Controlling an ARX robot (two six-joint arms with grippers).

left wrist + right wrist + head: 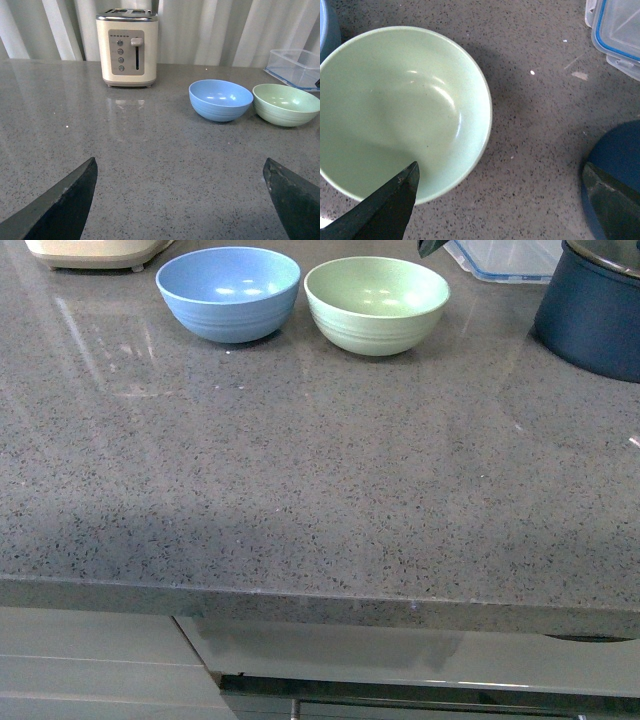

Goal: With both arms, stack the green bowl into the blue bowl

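The blue bowl (228, 292) and the green bowl (377, 302) stand side by side, upright and empty, at the back of the grey counter, with the green one on the right. In the left wrist view, both the blue bowl (220, 100) and the green bowl (286, 103) lie well ahead of my open left gripper (180, 167), which holds nothing. My right gripper (500, 172) hangs open above the green bowl (395, 110). One of its fingers is over the bowl's rim and the other is over the navy pot. Only a dark tip of the right gripper (432, 246) shows in the front view.
A dark navy pot (592, 310) stands close to the right of the green bowl. A clear lidded container (505, 258) sits behind them. A cream toaster (128, 47) stands to the left of the blue bowl. The counter's front edge (320, 600) runs across the near side.
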